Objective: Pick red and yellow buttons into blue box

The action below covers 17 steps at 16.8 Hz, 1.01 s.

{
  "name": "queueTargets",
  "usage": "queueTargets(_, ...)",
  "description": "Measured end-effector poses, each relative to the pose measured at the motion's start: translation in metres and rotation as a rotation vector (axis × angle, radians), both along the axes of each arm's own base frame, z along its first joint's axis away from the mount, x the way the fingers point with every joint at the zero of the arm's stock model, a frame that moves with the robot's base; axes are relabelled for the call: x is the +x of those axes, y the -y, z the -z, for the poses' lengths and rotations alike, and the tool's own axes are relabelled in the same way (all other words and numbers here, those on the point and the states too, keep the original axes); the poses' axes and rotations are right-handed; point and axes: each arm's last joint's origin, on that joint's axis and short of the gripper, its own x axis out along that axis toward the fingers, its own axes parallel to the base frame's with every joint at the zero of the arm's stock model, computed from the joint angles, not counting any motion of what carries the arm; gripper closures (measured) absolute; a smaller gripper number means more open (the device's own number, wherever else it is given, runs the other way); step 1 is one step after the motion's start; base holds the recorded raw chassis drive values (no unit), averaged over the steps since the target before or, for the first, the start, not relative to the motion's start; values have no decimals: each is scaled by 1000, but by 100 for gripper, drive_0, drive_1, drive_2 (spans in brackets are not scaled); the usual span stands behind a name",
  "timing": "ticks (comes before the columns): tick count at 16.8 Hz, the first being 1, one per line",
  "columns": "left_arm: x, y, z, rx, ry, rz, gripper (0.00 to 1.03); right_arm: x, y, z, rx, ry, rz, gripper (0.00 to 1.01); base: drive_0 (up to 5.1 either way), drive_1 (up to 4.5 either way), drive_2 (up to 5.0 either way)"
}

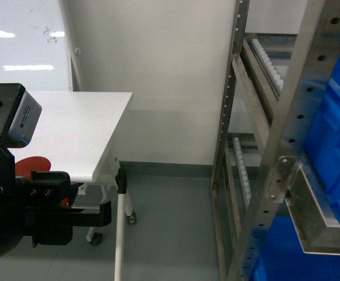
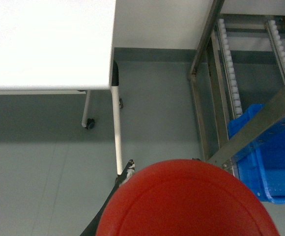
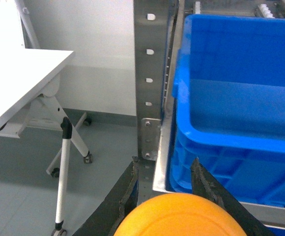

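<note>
The red button's round cap [image 2: 186,201] fills the bottom of the left wrist view. My left gripper [image 2: 163,164] is shut on it, and one black fingertip [image 2: 128,168] shows beside the cap. In the head view the red cap [image 1: 32,165] peeks out behind the left arm at the lower left. The yellow button's cap [image 3: 179,216] sits low in the right wrist view, held between the two dark fingers of my right gripper [image 3: 164,172], which is shut on it. Just ahead of that gripper the blue box [image 3: 236,98] rests on the metal rack. The switch bodies are hidden.
A white folding table [image 1: 82,129] on castors stands at the left over grey floor. A steel roller rack [image 1: 275,146] fills the right, with its upright post [image 3: 150,78] beside the box. Another blue bin [image 2: 270,167] sits low in the rack.
</note>
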Motion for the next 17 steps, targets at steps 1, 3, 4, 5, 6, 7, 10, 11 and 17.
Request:
queueTargets(1, 0, 0, 0, 0, 1, 0, 78, 0, 0, 0, 0, -2, 0, 72, 448, -413, -19)
queueTargets(3, 0, 0, 0, 0, 0, 0, 78, 0, 0, 0, 0, 0, -1, 72, 448, -413, -19)
queueTargets(4, 0, 0, 0, 0, 0, 0, 78, 0, 0, 0, 0, -2, 2, 72, 448, -413, -19)
queueTargets(5, 0, 0, 0, -2, 3, 1, 78, 0, 0, 0, 0, 0, 2, 72, 448, -413, -19)
queueTargets(6, 0, 0, 0, 0, 1, 0, 78, 0, 0, 0, 0, 0, -1, 72, 488, -258, -258)
queueTargets(7, 0, -1, 0, 1, 1, -4, 78, 0, 0, 0, 0, -2, 0, 72, 490, -255, -255)
queueTargets(10, 0, 0, 0, -1, 2, -2, 78, 0, 0, 0, 0, -2, 0, 72, 490, -255, -255)
queueTargets(11, 0, 0, 0, 1, -1, -2, 78, 0, 0, 0, 0, 0, 0, 72, 490, -255, -255)
queueTargets(17, 0, 0, 0, -1, 3, 0, 78, 0, 0, 0, 0, -2, 0, 72, 510, -235, -235)
